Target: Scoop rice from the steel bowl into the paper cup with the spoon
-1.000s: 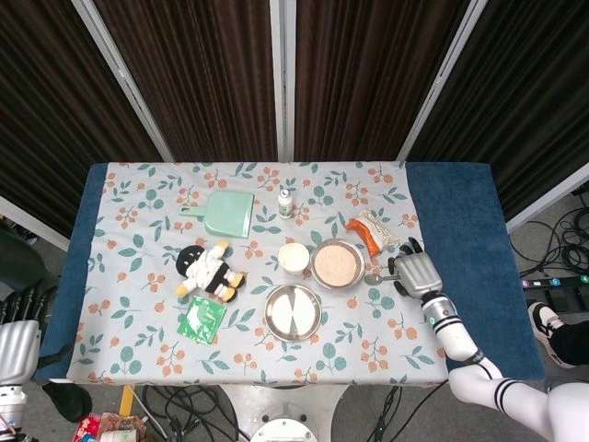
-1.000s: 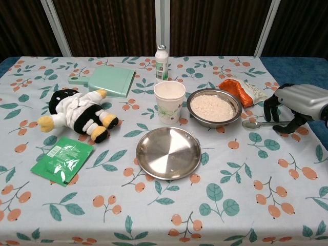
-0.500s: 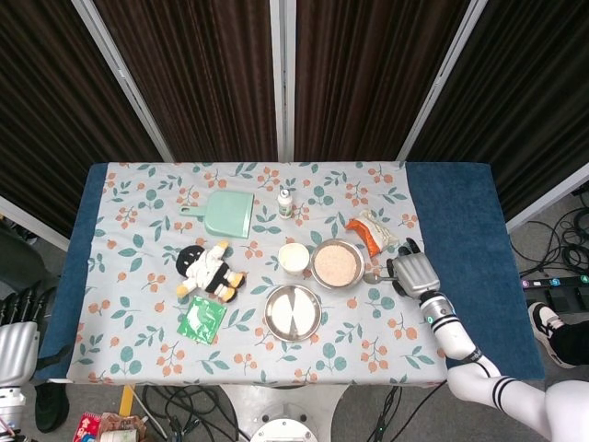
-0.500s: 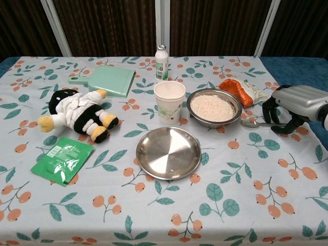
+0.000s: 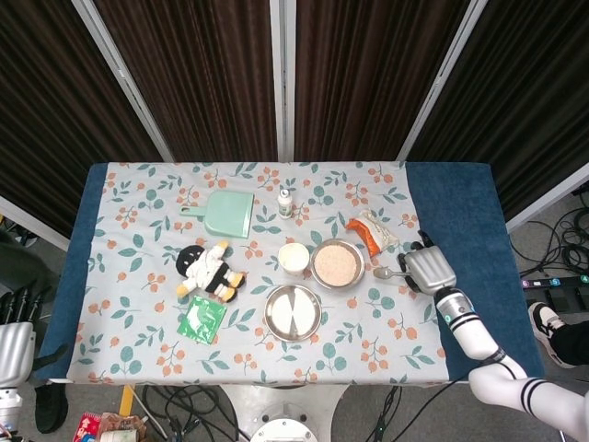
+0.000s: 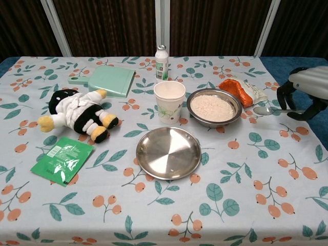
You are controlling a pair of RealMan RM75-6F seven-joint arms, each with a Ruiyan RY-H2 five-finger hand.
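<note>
Right hand (image 6: 306,91) grips the small metal spoon (image 6: 266,110); keep its bowl level as you approach the rice-filled steel bowl (image 6: 213,107).

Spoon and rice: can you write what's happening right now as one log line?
right hand: holds spoon, lifted off table | steel bowl: full of rice | paper cup: upright beside bowl | left hand: idle, off table
</note>
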